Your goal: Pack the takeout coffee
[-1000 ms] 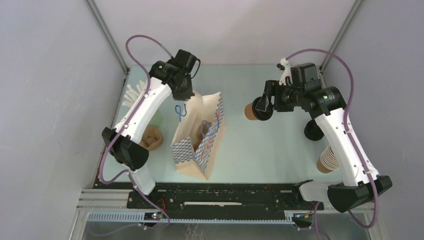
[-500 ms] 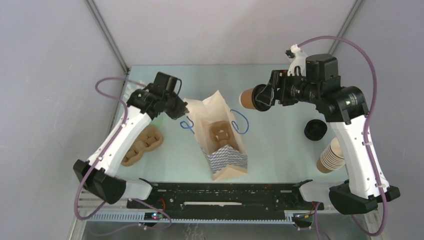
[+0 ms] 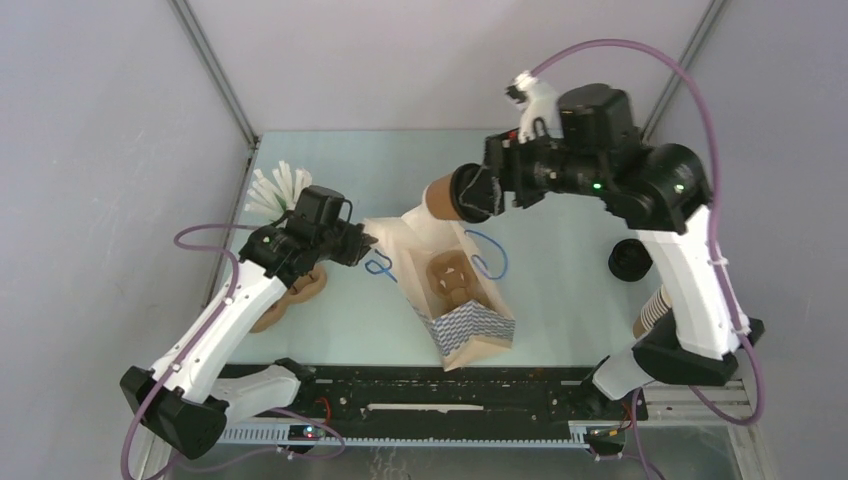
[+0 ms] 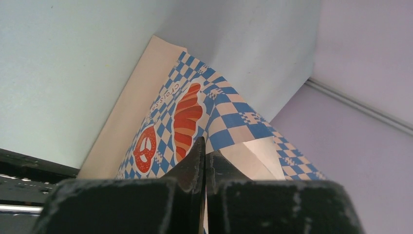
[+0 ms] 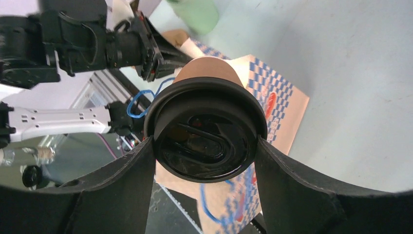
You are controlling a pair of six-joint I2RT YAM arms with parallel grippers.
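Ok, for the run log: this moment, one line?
right pincer: shut on takeout coffee, by rim of checkered bag | left pincer: shut on bag edge | coffee: not yet inside

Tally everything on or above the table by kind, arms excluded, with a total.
Tan paper cup with black plastic lid: 1
Stack of lidless tan paper cups: 1
Loose round black lid: 1
Blue-checkered paper bag: 1
Brown moulded pulp carriers, one inside the bag, one outside: 2
Pale green cup of white sticks: 1
Total: 7
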